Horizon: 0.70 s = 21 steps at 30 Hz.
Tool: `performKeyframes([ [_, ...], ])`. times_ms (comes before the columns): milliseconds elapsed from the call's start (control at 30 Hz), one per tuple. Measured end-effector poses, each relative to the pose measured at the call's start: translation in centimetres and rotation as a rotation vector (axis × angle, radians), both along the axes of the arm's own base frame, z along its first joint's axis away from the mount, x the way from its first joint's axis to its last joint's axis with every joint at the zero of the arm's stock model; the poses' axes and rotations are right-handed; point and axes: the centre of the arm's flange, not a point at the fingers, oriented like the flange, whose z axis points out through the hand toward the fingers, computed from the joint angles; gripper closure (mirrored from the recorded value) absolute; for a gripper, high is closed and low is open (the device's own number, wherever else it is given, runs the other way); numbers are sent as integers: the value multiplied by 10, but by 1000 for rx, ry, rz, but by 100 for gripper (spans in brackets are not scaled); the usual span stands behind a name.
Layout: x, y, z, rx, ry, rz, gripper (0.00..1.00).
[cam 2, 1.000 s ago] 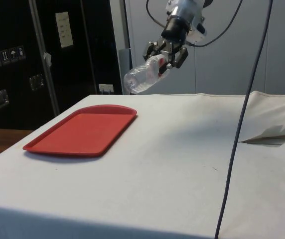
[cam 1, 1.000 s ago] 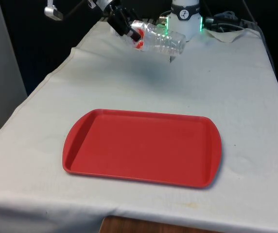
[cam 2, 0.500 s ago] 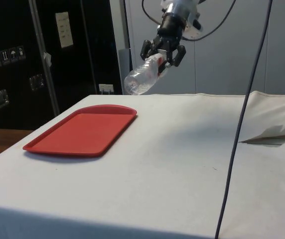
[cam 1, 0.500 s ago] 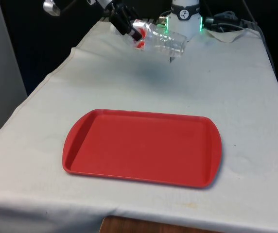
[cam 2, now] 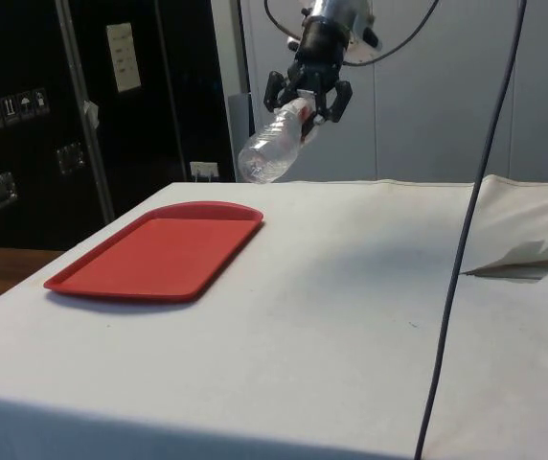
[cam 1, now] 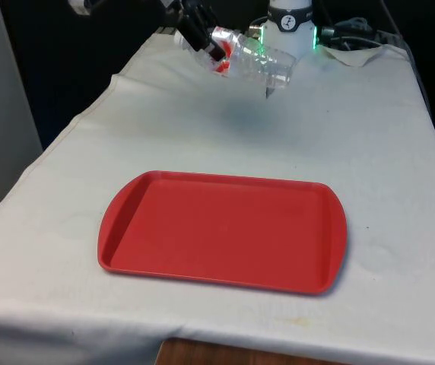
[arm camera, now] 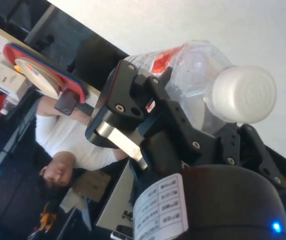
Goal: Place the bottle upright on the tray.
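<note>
We have the gripper (cam 2: 308, 96) clamped around the neck end of the clear plastic bottle (cam 2: 276, 147), just below its white cap (arm camera: 242, 95), and the bottle hangs in the air well above the white cloth (cam 1: 202, 129) at the far end of the table. It is not upright: in the side view it slants, base lower and pointing toward the tray, cap end higher inside the fingers (arm camera: 133, 97). In the front view the bottle (cam 1: 252, 61) sits near the middle of the far end of the table, its base angled to that view's right, and its red label patch (cam 1: 219, 67) shows beside the gripper (cam 1: 202, 42). The red tray (cam 1: 126, 220) lies flat at the near end, well apart from the bottle, with nothing on it. So we judge the pick-up done and the carry in hand; what is left is to bring the bottle over the tray, turn it until the base faces down, lower it to the tray floor and let go. In the wrist view a person's hand (arm camera: 58, 174) and white sleeve (arm camera: 68, 145) appear beyond the table.
</note>
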Motion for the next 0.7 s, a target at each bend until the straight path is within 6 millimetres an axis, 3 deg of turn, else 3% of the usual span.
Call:
performKeyframes([
  [700,17,11,15,-89,21,63,100],
])
